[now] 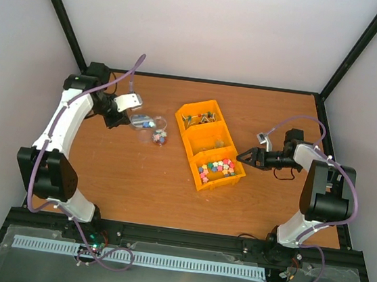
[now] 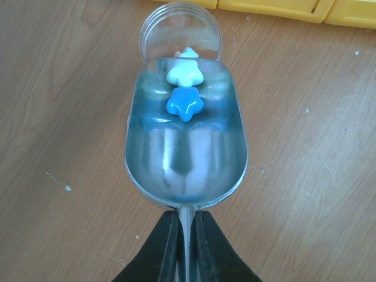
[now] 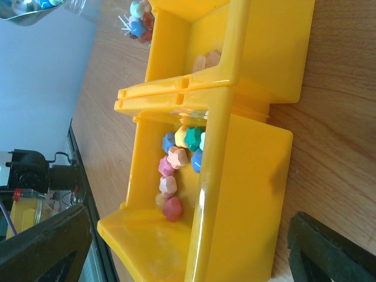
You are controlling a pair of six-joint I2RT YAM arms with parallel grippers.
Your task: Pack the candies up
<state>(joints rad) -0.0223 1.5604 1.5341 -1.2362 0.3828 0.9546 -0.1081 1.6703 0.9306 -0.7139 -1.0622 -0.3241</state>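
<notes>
A yellow plastic three-compartment bin (image 1: 210, 140) is set on the brown wooden worktop (image 1: 137, 176). Most of the small pastel star-shaped candies (image 1: 218, 167) are heaped in the bin's nearest compartment. Light-coloured sticks (image 1: 198, 119) are seen in its farthest one.

To the left of the bin, a shiny metal scoop (image 2: 185, 153) is gripped by its thin handle in the clenched jaws of the left gripper (image 2: 186, 217). A blue candy and paler ones are carried at the scoop's front lip, which overlaps the rim of a clear round plastic jar (image 2: 176, 35). Mixed candies are seen in that jar.

Just right of the bin, the right gripper (image 1: 244, 156) is pointed at the candy compartment, its jaws released and spread wide.
</notes>
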